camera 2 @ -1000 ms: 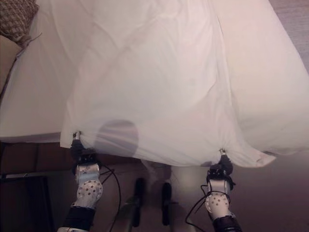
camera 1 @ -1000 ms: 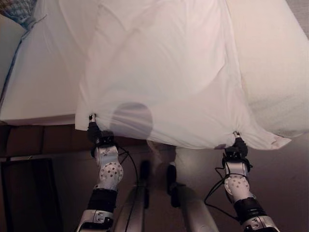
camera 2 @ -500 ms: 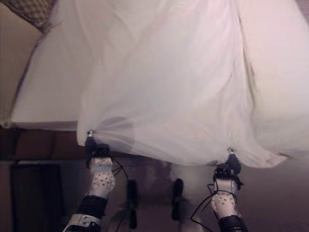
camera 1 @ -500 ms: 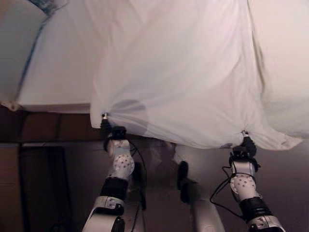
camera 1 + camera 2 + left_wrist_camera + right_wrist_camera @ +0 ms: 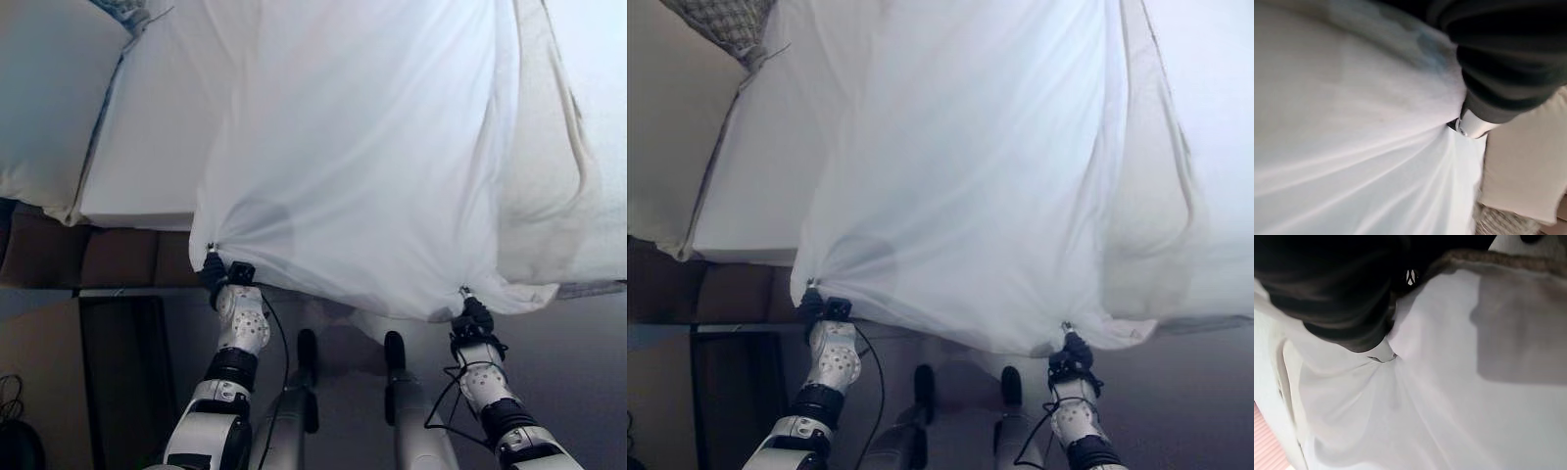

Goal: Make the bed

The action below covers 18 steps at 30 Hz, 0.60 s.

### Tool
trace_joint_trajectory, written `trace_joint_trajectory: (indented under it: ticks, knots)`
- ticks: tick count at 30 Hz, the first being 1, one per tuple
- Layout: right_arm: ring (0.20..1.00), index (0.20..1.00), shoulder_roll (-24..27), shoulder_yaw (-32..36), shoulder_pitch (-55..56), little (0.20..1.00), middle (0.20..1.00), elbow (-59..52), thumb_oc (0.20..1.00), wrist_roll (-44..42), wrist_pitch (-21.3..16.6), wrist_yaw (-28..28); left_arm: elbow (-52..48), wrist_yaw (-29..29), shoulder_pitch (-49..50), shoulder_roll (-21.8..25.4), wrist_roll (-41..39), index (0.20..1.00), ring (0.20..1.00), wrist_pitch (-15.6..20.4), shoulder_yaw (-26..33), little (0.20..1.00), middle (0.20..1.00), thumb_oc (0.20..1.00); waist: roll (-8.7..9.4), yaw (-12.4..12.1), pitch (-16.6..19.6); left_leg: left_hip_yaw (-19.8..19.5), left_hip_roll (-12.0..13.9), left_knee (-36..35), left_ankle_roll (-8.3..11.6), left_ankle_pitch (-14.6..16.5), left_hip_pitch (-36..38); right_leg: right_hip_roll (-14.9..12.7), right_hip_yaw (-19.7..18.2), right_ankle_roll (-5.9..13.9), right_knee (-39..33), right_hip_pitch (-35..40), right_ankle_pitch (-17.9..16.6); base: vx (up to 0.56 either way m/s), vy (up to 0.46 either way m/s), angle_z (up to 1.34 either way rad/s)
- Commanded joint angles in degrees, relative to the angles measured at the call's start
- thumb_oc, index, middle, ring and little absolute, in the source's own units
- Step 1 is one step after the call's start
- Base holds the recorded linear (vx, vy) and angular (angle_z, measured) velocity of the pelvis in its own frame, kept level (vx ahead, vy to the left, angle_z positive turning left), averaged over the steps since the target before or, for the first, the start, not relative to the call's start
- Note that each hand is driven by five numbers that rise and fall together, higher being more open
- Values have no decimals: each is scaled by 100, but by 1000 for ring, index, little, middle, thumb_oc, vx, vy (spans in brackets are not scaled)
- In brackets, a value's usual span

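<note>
Here, in the head views, the left hand point(image 5: 215, 266) and right hand point(image 5: 471, 316) each pinched a near corner of the white sheet point(image 5: 362, 166), which hung taut over the bed point(image 5: 147, 147). In each wrist view, cloth gathered at the fingers.

A thin white sheet point(image 5: 362, 166) hangs stretched over the near end of the bed point(image 5: 147, 166) — its lower hem is held up clear of the mattress edge at two gathered points, and creases fan upward from each. The cloth is slightly see-through and billows smoothly across the middle, with a long fold running down its right side. Past that fold a second layer of off-white bedding point(image 5: 549, 186) droops over the bed's right part — the sheet's own lower corner sags beside its right gathered point.
</note>
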<state>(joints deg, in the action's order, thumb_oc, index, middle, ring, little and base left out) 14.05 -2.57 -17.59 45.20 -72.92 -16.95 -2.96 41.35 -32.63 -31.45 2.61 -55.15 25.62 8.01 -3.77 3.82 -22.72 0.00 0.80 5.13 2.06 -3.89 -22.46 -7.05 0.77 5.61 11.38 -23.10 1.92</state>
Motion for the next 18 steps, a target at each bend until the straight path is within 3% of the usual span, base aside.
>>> trace_joint_trajectory:
  ticks: [1, 4, 15, 16, 17, 18]
  knots:
    - [200, 200, -187, 124, 298, 200, 200, 415, 200, 179, -42, -136, 964, -680, 679, 776, -205, 200, 200, 460, 1042, 200, 200, 200, 355, -252, 210, 150, 69, 234, 252, 170, -284, -392, -155, 339, -605, -110, -582, 55, -34, -6]
    - [200, 200, -222, 235, 285, 200, 200, 874, 200, 328, -90, -294, 1757, -606, 676, 749, -163, 200, 200, 207, 1034, 200, 200, 200, 379, -211, 208, 139, 93, 199, 270, 167, -273, -399, -128, 348, -567, -88, -553, 52, -16, 0]
    - [200, 200, -242, 662, 274, 200, 200, 1842, 200, 549, -27, -715, 2685, -129, 879, 557, -393, 200, 200, -386, 846, 200, 200, 200, 324, -131, 230, 141, 175, 82, 307, 135, -133, -342, -114, 339, -496, -22, -473, 37, -20, 5]
    - [200, 200, -226, 738, 314, 200, 200, 1986, 200, 660, -39, -835, 2766, 0, 944, 535, -457, 460, 460, -481, 805, 460, 460, 460, 312, -107, 242, 157, 184, 73, 315, 131, -114, -331, -122, 335, -488, -17, -461, 16, -5, 4]
    - [200, 200, -225, 745, 312, 200, 200, 1992, 200, 665, -39, -837, 2772, 11, 946, 537, -465, 561, 561, -483, 799, 561, 561, 561, 310, -111, 244, 156, 185, 72, 316, 131, -114, -331, -122, 334, -487, -17, -459, 22, -10, 3]
    - [329, 329, -211, 803, 331, 329, 329, 2069, 329, 692, -24, -879, 2799, 144, 987, 505, -496, 1000, 1000, -596, 756, 1000, 1000, 1000, 307, -88, 251, 154, 194, 70, 311, 138, -103, -323, -129, 337, -482, -11, -447, 0, 0, 0]
